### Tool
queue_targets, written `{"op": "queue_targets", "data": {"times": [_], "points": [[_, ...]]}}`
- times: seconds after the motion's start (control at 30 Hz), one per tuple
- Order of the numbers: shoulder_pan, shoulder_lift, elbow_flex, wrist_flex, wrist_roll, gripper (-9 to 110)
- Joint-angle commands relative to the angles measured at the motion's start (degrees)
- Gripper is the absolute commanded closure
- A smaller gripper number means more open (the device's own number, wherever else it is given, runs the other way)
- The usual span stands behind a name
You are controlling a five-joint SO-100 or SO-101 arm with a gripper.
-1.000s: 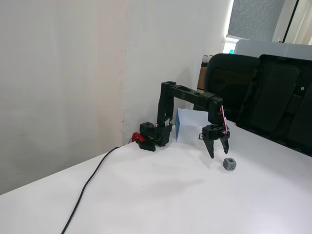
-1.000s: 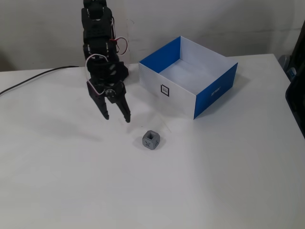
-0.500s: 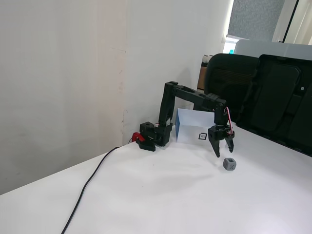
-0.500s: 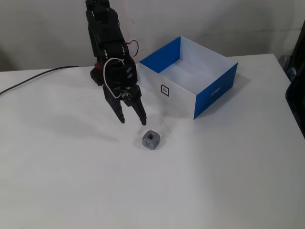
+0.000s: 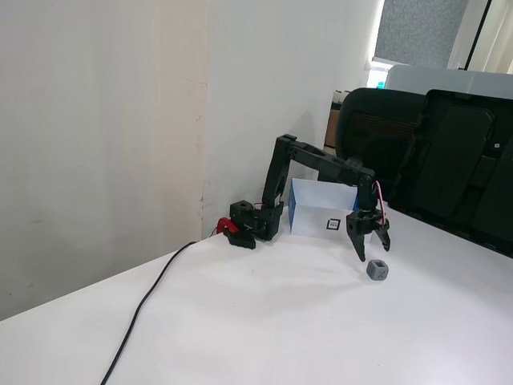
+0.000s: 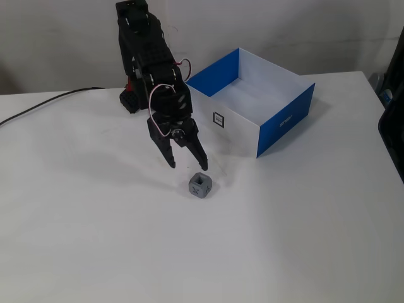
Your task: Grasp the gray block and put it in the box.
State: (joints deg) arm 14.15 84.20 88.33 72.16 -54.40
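hovering our end effector spread and empty just above-left of the gray block on the surface, we risk a fingertip nudging it aside if we descend off-centre.

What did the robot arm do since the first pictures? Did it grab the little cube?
The arm reached out, carrying its open tool rightward in both fixed views until it hangs just above the gray block. Nothing was grabbed yet. The block and the box stayed where they were on the table.
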Motion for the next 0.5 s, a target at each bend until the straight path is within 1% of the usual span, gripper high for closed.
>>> {"op": "queue_targets", "data": {"times": [0.0, 0.47], "points": [[0.3, 0.6, -3.6, -1.7, 1.1, 66], [0.9, -3.1, -1.9, -6.8, 5.0, 65]]}}
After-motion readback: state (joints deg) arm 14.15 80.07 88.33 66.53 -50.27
